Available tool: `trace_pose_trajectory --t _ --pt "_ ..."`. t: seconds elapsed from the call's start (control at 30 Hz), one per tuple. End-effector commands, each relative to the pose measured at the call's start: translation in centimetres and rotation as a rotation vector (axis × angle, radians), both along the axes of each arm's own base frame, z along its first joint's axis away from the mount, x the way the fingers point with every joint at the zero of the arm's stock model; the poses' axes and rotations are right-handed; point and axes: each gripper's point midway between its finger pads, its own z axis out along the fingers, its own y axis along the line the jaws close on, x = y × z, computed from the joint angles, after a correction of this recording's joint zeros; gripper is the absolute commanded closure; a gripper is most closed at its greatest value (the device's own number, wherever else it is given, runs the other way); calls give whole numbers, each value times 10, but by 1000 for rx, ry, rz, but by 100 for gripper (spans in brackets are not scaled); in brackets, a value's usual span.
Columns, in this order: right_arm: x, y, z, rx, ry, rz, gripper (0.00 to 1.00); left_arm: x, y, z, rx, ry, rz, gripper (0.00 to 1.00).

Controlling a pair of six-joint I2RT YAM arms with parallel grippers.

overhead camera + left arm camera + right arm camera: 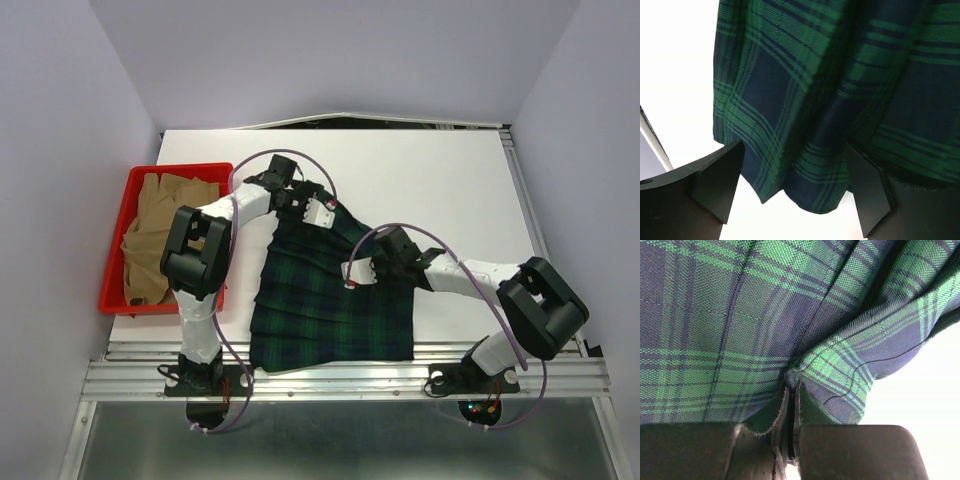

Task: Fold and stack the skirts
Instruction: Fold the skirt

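Note:
A green and navy plaid skirt (330,295) lies spread on the white table (440,180). My left gripper (322,212) is at the skirt's far corner. In the left wrist view it (795,192) is open, and the skirt's corner (805,125) hangs between the two fingers (715,185) without being pinched. My right gripper (356,272) is over the skirt's right part. In the right wrist view it (792,390) is shut on a pinched fold of the plaid fabric (740,325), whose edge bunches up to the right.
A red bin (118,245) at the table's left edge holds crumpled tan skirts (160,225). The table's near edge meets a metal rail (340,375) where both arm bases stand. Grey walls close in the back and sides.

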Motion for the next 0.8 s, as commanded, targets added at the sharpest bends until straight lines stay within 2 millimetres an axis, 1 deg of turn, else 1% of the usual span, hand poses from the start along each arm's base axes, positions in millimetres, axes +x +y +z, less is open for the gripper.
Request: trace_pose_trajectory --t 0.0,0.03,0.07,0.1,0.13,0.17,0.2,0.23,0.27,0.3,0.33,0.37,0.4,0.43,0.47,0.5,0.53,0.57,0.6,0.63,0.67,0.7,0.77 --pt "15 13 22 45 -59 -16 99 18 -4 3 -5 5 18 12" --pt "19 10 24 50 -61 -32 99 23 -5 7 -8 -3 24 14" --pt "19 11 24 54 -62 -35 99 27 -6 6 -9 -2 31 21" --pt "24 8 23 55 -57 -53 99 30 -4 -2 -3 16 40 26" --pt "32 3 27 67 -63 -85 99 39 -6 6 -23 8 63 36" --pt "37 1 28 78 -58 -109 99 44 -6 5 -36 15 80 55" --pt "44 -2 30 84 -63 -125 99 50 -7 10 -57 13 97 63" --pt "51 -6 28 92 -51 -162 99 64 -4 24 -88 -10 124 70" --pt "69 -15 38 113 -70 -218 99 71 -4 28 -120 -2 155 82" --pt "79 -20 40 133 -66 -267 99 79 -2 36 -140 -12 179 86" --pt "90 -25 44 148 -69 -302 99 93 -3 55 -172 -48 200 91" --pt "111 -35 51 167 -80 -359 99 102 2 57 -195 -38 242 97" --pt "121 -39 55 191 -81 -398 99 109 3 66 -211 -52 256 100" --pt "131 -43 59 205 -88 -425 99 122 2 86 -238 -90 271 100" --pt "138 -46 58 214 -80 -449 99 129 4 94 -254 -108 299 100" --pt "155 -49 76 256 -105 -480 99 139 3 110 -288 -131 321 100" --pt "161 -47 82 271 -110 -485 99 143 3 118 -303 -142 330 100" --pt "167 -51 86 280 -108 -507 99 146 4 125 -309 -153 346 100" --pt "177 -52 102 312 -120 -525 99 149 3 135 -326 -165 361 100" --pt "182 -49 111 331 -132 -519 99 150 3 141 -336 -171 365 100" --pt "183 -52 115 333 -122 -527 99 150 3 147 -344 -179 368 100" --pt "184 -50 120 339 -124 -518 99 147 3 154 -347 -185 366 100" --pt "183 -48 126 342 -123 -501 99 139 6 157 -320 -188 347 100"
